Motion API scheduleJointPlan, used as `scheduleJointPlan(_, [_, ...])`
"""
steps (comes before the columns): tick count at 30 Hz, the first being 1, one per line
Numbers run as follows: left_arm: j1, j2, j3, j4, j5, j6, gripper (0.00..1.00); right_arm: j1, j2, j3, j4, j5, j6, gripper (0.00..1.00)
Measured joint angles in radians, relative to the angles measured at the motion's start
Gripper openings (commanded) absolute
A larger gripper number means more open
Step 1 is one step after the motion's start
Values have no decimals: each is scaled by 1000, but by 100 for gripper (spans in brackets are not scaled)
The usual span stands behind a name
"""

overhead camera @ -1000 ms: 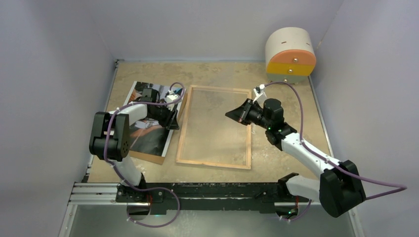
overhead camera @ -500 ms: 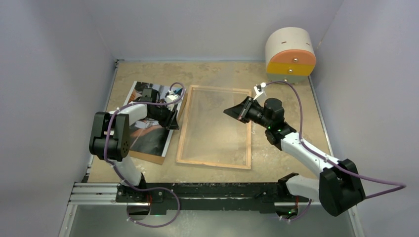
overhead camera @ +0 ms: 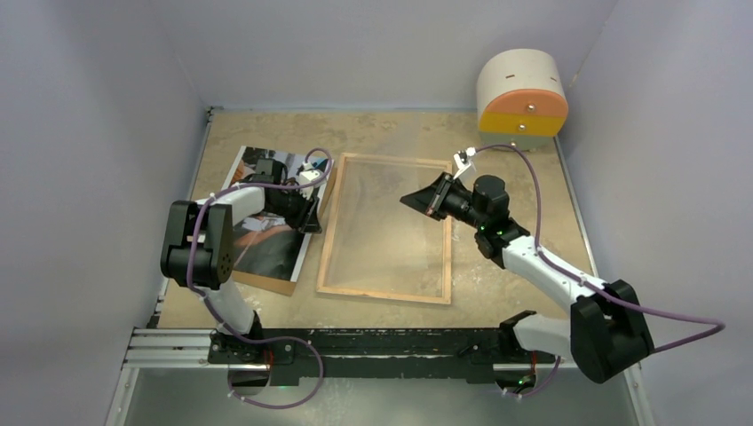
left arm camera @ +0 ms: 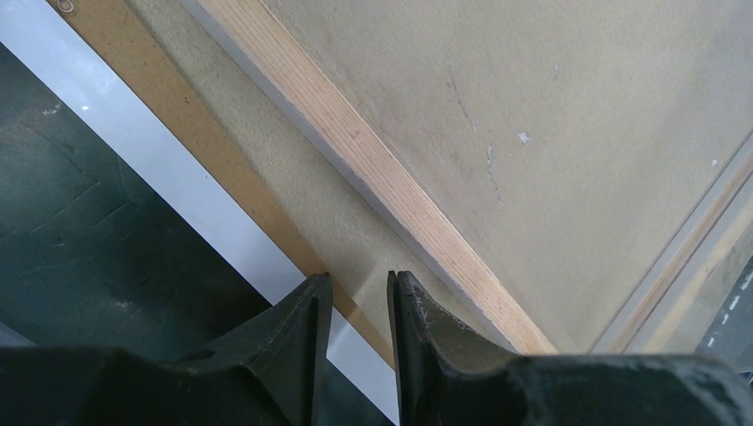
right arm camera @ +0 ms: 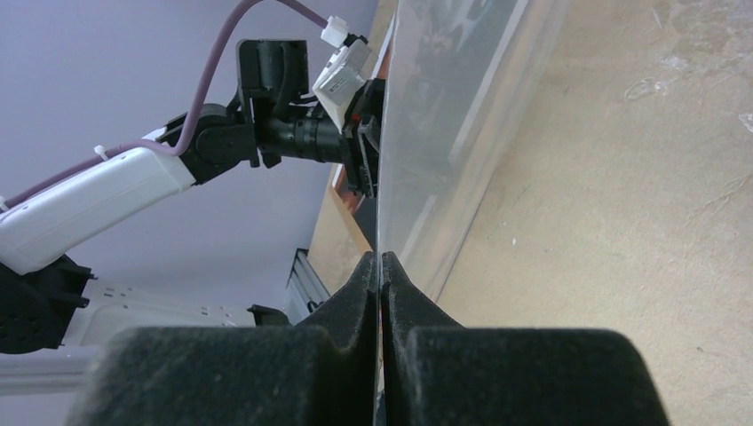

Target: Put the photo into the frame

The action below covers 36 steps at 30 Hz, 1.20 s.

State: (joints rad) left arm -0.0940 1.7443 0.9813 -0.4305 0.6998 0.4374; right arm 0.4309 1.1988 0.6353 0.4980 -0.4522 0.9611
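Note:
The frame (overhead camera: 382, 291) lies in the middle of the table, wood-coloured rear face up. My right gripper (overhead camera: 417, 201) is shut on the right edge of the clear glass pane (overhead camera: 377, 217) and holds that edge tilted up above the frame; in the right wrist view the pads (right arm camera: 379, 257) pinch the thin pane (right arm camera: 426, 115). The photo (overhead camera: 266, 253) lies on a brown hardboard sheet (overhead camera: 266, 282) left of the frame. My left gripper (overhead camera: 313, 224) is low at the photo's right edge, its jaws a narrow gap apart (left arm camera: 360, 280) over the white border (left arm camera: 178, 177), holding nothing.
A round white and orange container (overhead camera: 522, 93) stands at the back right corner. Grey walls close in the table on three sides. A metal rail (overhead camera: 178, 346) runs along the near edge. The frame's wooden rail (left arm camera: 373, 160) lies just right of my left fingers.
My right gripper has moved slightly left and up, tilting the glass pane a little higher. The left arm has not moved.

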Motion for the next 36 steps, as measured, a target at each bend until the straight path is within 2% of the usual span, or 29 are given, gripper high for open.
scheduleJointPlan(23, [0,8,0,12,0,0,29,7,84,39,137,-64,61,0])
scheduleJointPlan(36, [0,8,0,14,0,0,27,26,91,40,152,-68,66,0])
